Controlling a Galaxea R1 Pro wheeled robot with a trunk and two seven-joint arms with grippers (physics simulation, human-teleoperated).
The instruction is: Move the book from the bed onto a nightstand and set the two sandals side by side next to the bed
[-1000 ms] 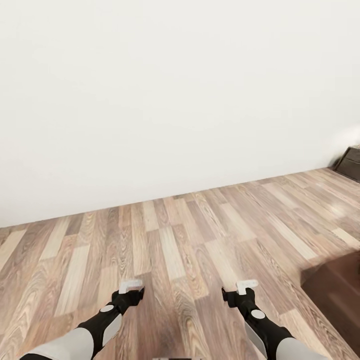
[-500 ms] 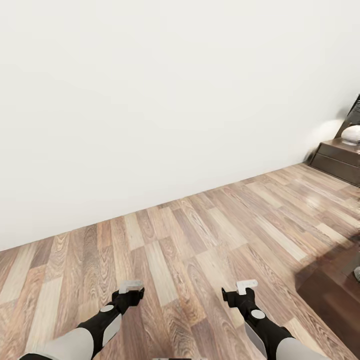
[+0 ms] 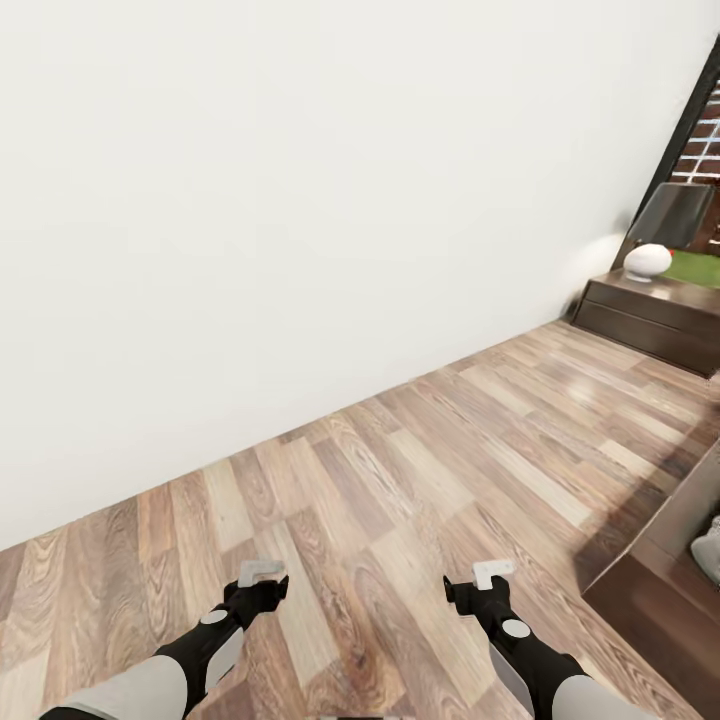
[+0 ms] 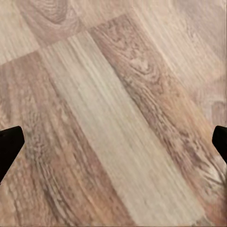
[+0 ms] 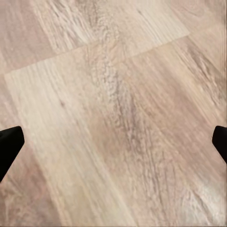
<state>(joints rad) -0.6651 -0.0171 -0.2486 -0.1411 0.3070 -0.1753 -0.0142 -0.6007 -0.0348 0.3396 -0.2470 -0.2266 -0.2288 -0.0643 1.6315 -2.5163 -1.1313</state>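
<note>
In the head view, the nightstand [image 3: 650,318] stands against the white wall at the far right, low and dark brown. A corner of the bed [image 3: 655,590] enters at the lower right, with dark wood and a bit of light grey on top. My left gripper [image 3: 262,573] and right gripper [image 3: 493,570] hang low over the plank floor. Both are open and hold nothing. In each wrist view the dark fingertips [image 4: 9,144] [image 5: 9,142] sit wide apart over bare floorboards. The book and the two sandals are out of view.
A lamp with a white round base [image 3: 647,261] and a dark shade [image 3: 675,213] sits on the nightstand. Behind it, a dark-framed glass strip [image 3: 703,120] shows fence and grass. The white wall [image 3: 300,200] runs diagonally, with wood floor [image 3: 420,480] between it and the bed.
The whole view has swung right as the camera turned. The nightstand, lamp, glass and more of the bed have come into view. Both arms keep the same pose.
</note>
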